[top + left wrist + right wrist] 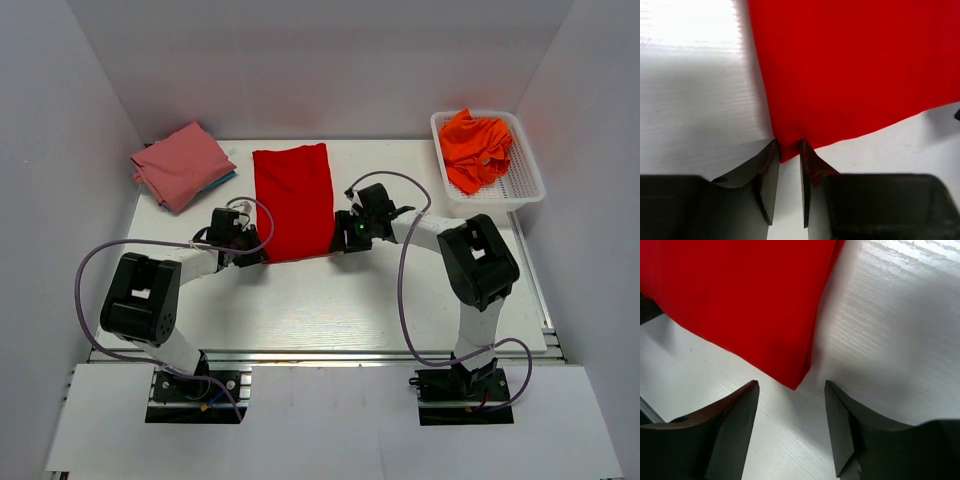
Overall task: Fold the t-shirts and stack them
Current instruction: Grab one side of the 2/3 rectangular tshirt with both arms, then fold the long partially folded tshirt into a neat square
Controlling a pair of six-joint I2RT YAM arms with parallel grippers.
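The left claw point(788, 145) pinches the near-left corner of the red t-shirt point(292, 200), which lies flat on the table point(320, 300). The right claw point(791, 383) stands open astride its near-right corner. Best to seat that corner deep, then lift the 2 corners level.

The red t-shirt point(292, 202) is taking up the middle of the tabletop point(330, 305), with the left gripper point(258, 258) and right gripper point(340, 242) crowding its two near corners. Nearer than these, a broad strip of bare tabletop is running between the arms. The pink t-shirt point(182, 163) is blocking the far left corner, leaving a narrow lane beside the red one. The white basket point(528, 190) is closing off the far right, with a wider lane beside it. On three sides the white walls point(60, 150) are hemming everything in.
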